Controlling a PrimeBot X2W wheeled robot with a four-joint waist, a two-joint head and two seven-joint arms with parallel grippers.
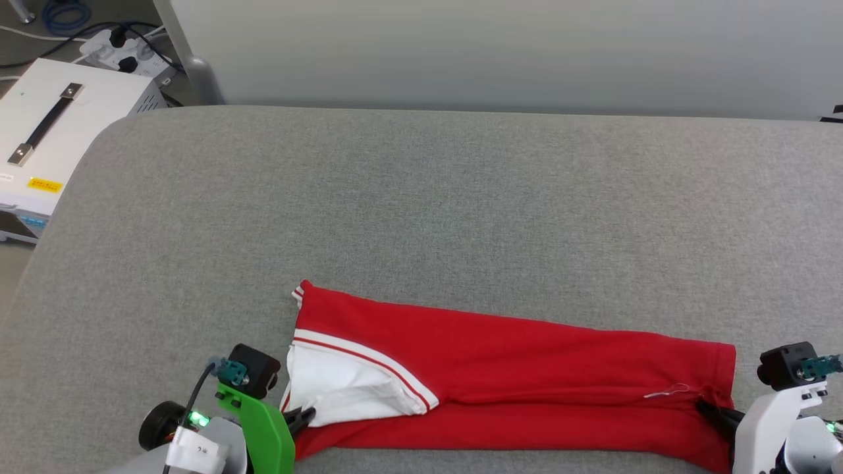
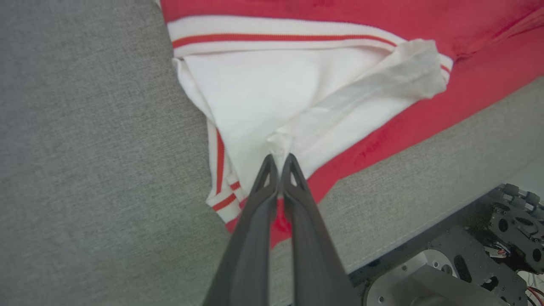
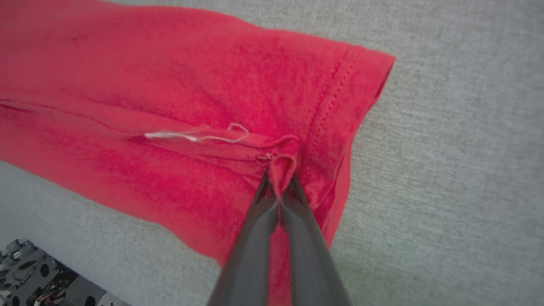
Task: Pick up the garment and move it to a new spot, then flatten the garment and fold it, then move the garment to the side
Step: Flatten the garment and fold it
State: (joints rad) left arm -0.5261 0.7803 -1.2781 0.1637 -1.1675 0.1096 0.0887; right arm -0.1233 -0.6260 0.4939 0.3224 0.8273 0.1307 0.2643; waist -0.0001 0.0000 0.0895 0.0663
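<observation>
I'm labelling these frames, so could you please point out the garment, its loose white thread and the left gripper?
garment [image 1: 527,349], head view, on the red body cloth.
thread [image 3: 195,137], right wrist view, on the strand's middle.
left gripper [image 2: 280,158], left wrist view, midway between its fingertips.

Tips of the right end effector [image 3: 279,187] are buried in a pinched fold of the shirt [image 3: 170,85]; its fingers [image 3: 250,250] blur close to the lens. Beyond the left end effector [image 2: 279,160] the shirt runs off the top edge. In the head view a green bracket [image 1: 263,428] covers most of that end effector's fingers.
</observation>
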